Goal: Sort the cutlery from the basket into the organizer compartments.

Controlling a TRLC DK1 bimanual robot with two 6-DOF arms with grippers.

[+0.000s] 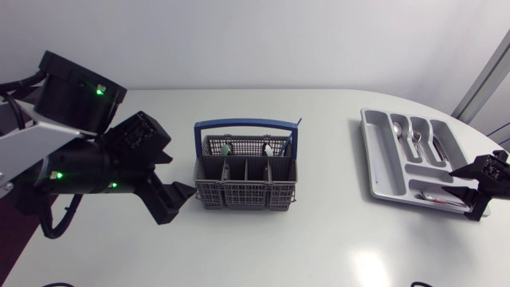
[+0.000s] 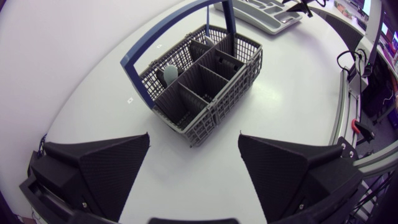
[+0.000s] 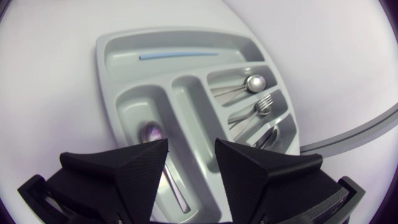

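Closest in, the left pincer [image 2: 194,163] is spread wide, with nothing held or touched between its fingers; bare white desk [image 2: 205,180] is seen under it. Just ahead stands one grey mesh basket [image 2: 219,115] with a blue handle [image 2: 160,37]. It stands free, with open desk on every side and the desk's curved edge well beyond. Four cells are counted along its nearer row. A pale rounded piece [image 2: 169,73] is lodged in the back row; how many more pieces are there cannot be told.

Farther off to the right, one grey organizer [image 3: 124,102] is laid near the desk's rounded edge. The right pincer [image 3: 191,163] is poised just above it, opened only partway and gripping nothing. Below its fingers one long spoon [image 3: 152,132] is laid flat in a long compartment; whether it is touched cannot be judged. Beyond, three short compartments are filled — round-bowled spoons [image 3: 254,83], forks, and in the third a piece too hidden to name.
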